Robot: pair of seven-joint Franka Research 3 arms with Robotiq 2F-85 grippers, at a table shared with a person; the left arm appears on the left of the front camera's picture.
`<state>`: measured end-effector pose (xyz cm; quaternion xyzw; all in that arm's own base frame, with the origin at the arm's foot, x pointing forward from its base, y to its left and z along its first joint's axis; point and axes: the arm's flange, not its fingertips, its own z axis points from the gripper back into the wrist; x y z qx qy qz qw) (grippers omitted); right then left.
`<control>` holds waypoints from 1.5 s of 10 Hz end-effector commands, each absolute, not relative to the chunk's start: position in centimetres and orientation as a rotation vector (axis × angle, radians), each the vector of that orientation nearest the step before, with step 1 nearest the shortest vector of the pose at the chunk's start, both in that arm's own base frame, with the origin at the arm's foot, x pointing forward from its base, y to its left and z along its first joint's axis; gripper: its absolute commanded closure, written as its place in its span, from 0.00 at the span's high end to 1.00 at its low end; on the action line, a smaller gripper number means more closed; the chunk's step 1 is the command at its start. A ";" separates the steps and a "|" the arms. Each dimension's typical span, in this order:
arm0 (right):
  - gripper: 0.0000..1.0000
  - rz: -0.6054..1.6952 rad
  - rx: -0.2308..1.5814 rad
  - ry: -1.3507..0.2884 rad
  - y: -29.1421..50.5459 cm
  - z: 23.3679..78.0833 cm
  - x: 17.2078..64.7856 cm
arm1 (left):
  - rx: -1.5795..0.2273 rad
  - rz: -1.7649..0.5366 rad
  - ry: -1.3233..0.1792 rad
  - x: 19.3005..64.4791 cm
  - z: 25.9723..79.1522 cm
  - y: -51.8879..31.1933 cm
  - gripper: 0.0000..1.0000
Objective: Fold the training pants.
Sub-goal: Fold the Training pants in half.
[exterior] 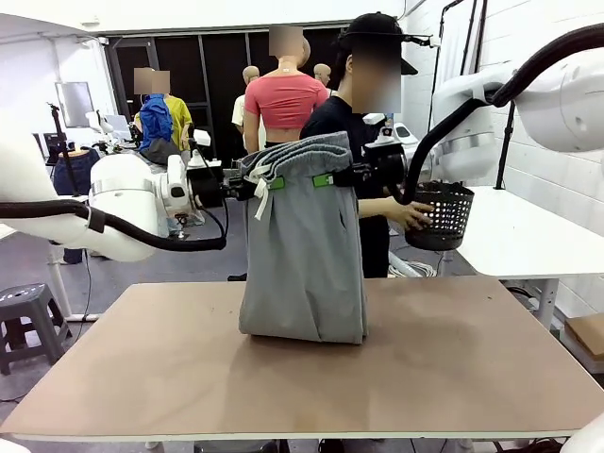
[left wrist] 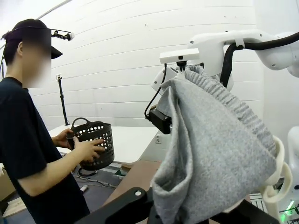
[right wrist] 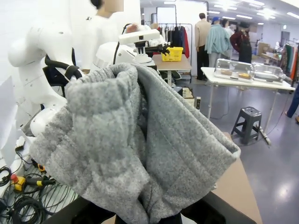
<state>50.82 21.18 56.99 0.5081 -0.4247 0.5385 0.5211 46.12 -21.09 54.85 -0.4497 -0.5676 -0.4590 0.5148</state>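
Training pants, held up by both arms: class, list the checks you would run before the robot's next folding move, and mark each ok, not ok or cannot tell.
1. Left gripper clamps the waistband of the training pants: ok.
2. Right gripper clamps the waistband: ok.
3. Waistband level between the grippers: ok.
4. Leg ends resting on the table: ok.
5. Person's hand away from the pants, on the black basket: ok.
6. Legs lying flat, untwisted: cannot tell.

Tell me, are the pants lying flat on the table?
No, the pants hang upright from both grippers, only their bottom fold resting on the table.
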 end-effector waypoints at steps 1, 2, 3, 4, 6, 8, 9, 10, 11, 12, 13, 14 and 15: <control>0.00 1.302 1.255 -0.982 21.3 59.2 52.9 | -1.047 -1.112 -1.333 46.6 56.9 -22.1 0.00; 0.00 1.314 1.252 -0.984 21.5 59.6 52.7 | -1.026 -1.122 -1.339 45.6 57.8 -22.4 0.00; 0.00 1.295 1.223 -1.011 21.1 58.0 51.7 | -1.015 -1.150 -1.323 44.5 58.3 -22.3 0.00; 0.00 1.295 1.223 -1.011 21.1 58.0 51.7 | -1.050 -1.116 -1.367 46.3 56.8 -21.8 0.00; 0.00 1.295 1.223 -1.011 21.1 58.0 51.7 | -1.050 -1.116 -1.367 46.3 56.8 -21.8 0.00; 0.00 1.290 1.229 -1.000 21.0 58.0 52.3 | -1.036 -1.121 -1.349 46.1 56.7 -21.8 0.00; 0.00 1.282 1.224 -0.978 20.9 58.3 54.2 | -1.032 -1.086 -1.339 47.2 57.2 -21.6 0.00; 0.00 1.256 1.240 -0.918 20.6 58.9 56.1 | -1.005 -1.057 -1.304 48.4 58.0 -22.0 0.00; 0.00 1.235 1.267 -0.893 20.6 59.3 57.5 | -0.995 -1.023 -1.289 49.4 58.5 -22.1 0.00; 0.00 1.219 1.270 -0.876 20.8 59.7 59.0 | -0.983 -0.997 -1.282 50.6 59.1 -22.0 0.00; 0.00 1.212 1.269 -0.871 20.9 60.1 60.3 | -0.965 -1.000 -1.282 51.3 59.7 -22.0 0.00; 0.00 1.217 1.248 -0.873 21.0 60.9 61.3 | -0.941 -1.001 -1.300 52.0 60.3 -22.2 0.00; 0.00 1.238 1.241 -0.881 21.2 61.7 62.5 | -0.888 -1.006 -1.322 53.0 60.8 -21.9 0.00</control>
